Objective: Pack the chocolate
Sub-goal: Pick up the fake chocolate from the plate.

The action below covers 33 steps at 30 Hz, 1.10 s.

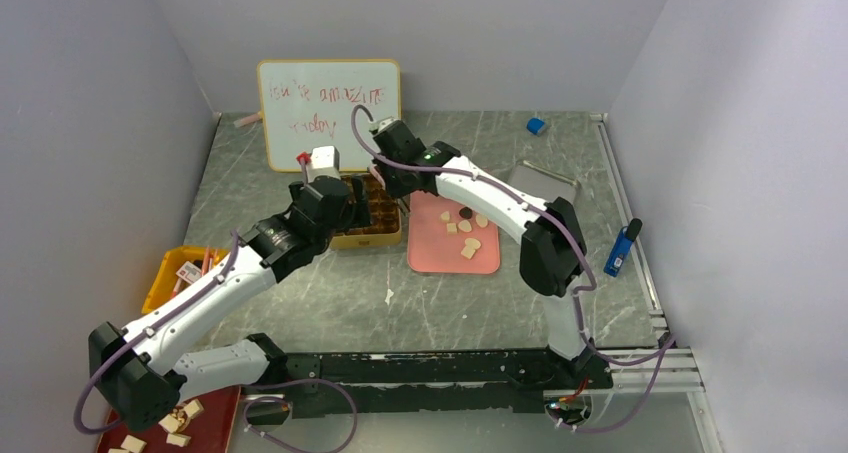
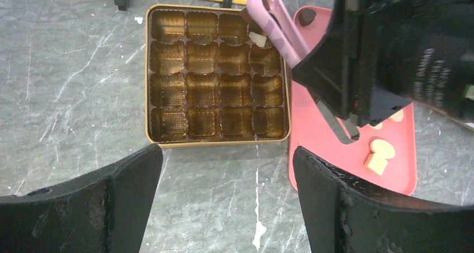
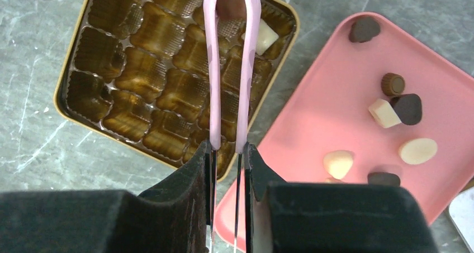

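Frame bottom: right gripper point(image 3: 226, 149) clamps pink tongs point(image 3: 213, 68), pinching a dark chocolate point(image 3: 230, 7) over the gold tray point(image 3: 66, 99), upper cells. Beyond, left gripper point(image 2: 226, 158) spread wide, empty. Spare pieces point(image 3: 417, 151): pink plate point(image 3: 313, 108), right. I fear a loose pinch dropping it astray.

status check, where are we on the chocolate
Left gripper open, near the box. Right gripper shut on pink tongs, dark chocolate pinched at tips above box. One pale piece packed; nothing in the way.

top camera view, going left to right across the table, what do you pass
yellow bin → gold chocolate box → pink tray → metal tray → blue tool by the right rail
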### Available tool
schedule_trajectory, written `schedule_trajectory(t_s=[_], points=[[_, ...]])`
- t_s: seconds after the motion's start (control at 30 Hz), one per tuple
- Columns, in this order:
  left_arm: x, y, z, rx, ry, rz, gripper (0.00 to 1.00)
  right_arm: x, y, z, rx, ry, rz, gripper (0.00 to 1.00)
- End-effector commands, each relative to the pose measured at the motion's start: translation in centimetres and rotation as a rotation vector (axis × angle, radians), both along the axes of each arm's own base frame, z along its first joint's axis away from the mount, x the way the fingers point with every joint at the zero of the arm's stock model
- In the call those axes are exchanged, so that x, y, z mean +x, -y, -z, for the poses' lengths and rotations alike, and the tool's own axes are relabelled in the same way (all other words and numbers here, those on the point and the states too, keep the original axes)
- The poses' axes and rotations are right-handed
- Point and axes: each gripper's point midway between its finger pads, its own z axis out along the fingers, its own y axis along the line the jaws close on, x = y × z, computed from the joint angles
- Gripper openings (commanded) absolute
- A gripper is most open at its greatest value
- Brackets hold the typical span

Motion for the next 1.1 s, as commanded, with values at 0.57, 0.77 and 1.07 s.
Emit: schedule_trajectory(t_s=[0.57,0.77,1.07], points=[[-0.4,-0.7,-1.4,-0.017,0.036,-0.018,0.92,0.2,-2.4,1.2,-0.027,0.008,-0.051,0.03],[-0.5,-0.8,-1.2,-0.014,0.034,-0.018,0.92,0.3,-2.8,1.3,-0.02,0.011,-0.064,0.08],[-0.4,-0.6,-0.9,-0.014,0.025,-0.016,0.92,0.5,-3.0,1.1,-0.018,0.018,-0.072,0.29]])
